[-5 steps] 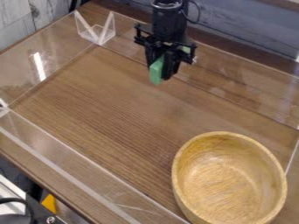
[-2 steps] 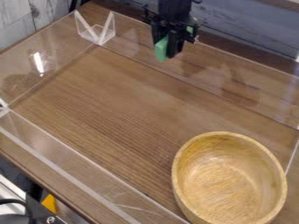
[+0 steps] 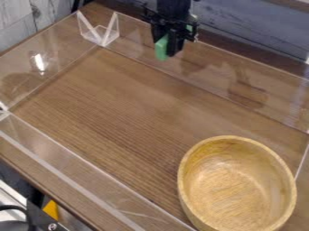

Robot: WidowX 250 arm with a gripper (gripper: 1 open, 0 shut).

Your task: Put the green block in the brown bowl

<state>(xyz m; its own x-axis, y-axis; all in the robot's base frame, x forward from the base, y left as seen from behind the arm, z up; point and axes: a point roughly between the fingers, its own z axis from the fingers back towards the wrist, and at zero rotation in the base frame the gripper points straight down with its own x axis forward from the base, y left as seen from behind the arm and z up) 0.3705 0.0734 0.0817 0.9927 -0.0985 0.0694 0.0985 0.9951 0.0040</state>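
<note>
The green block (image 3: 162,49) sits crosswise in my gripper (image 3: 167,45), which is shut on it and points straight down near the far edge of the wooden table. One end of the block shows at the left of the black fingers, the other at the upper right behind the gripper. The brown bowl (image 3: 237,186), wide and light wooden with a thick rim, sits at the near right corner, well away from the gripper and with nothing inside.
Clear acrylic walls (image 3: 97,29) ring the wooden tabletop (image 3: 121,117), with a folded transparent piece at the back left. A dark table edge and cables (image 3: 36,212) lie at the near left corner.
The gripper with the green block has moved toward the back of the table, slightly left, and sits higher in the picture. The bowl has stayed put.
</note>
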